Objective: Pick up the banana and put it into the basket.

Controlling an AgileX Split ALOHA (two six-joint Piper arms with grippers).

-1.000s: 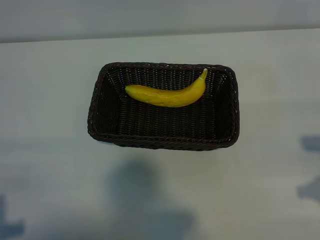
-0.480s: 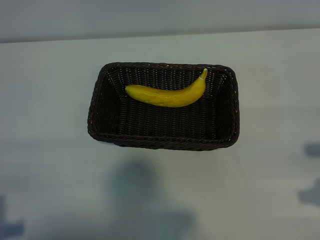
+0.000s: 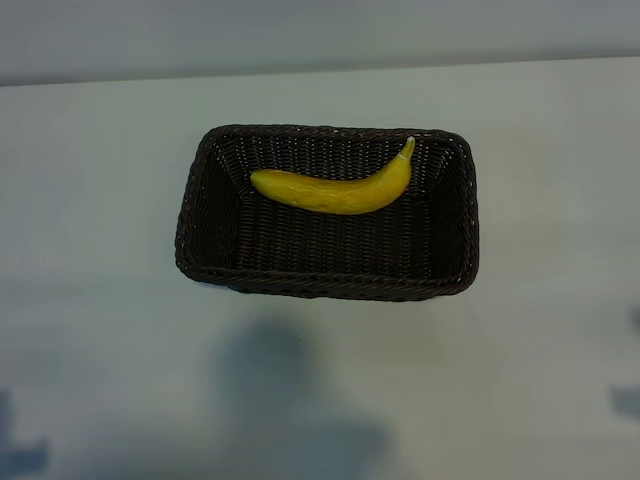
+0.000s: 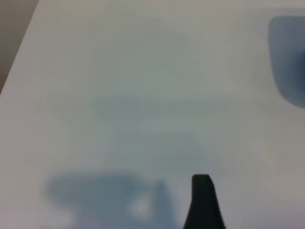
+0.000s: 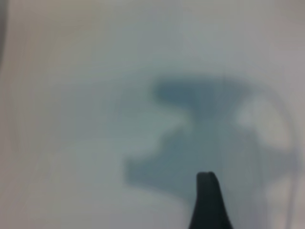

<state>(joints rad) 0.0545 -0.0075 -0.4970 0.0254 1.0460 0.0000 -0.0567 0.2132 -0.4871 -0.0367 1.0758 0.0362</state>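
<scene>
Banana [image 3: 335, 188] is seen lying inside basket [image 3: 326, 286], stem toward its right far corner. Both grippers' jaws are held apart, empty, over bare table [image 3: 100, 180].

banana [image 3: 335, 190]: one smooth, bright yellow fruit, gently curved, with a small greenish stem tip
banana pose: lying flat on its side, stem end raised toward the far right corner of the basket, blunt end pointing to the left, the curve sagging toward the near side
banana place: inside the basket, on its woven floor, in the far half and close to the far wall
basket [image 3: 210, 255]: rectangular, dark brown woven wicker, rounded corners, braided rim, much larger than the banana
basket pose: upright, open side up, long sides running left to right
basket place: on the pale bench, about mid-scene in the exterior view
</scene>
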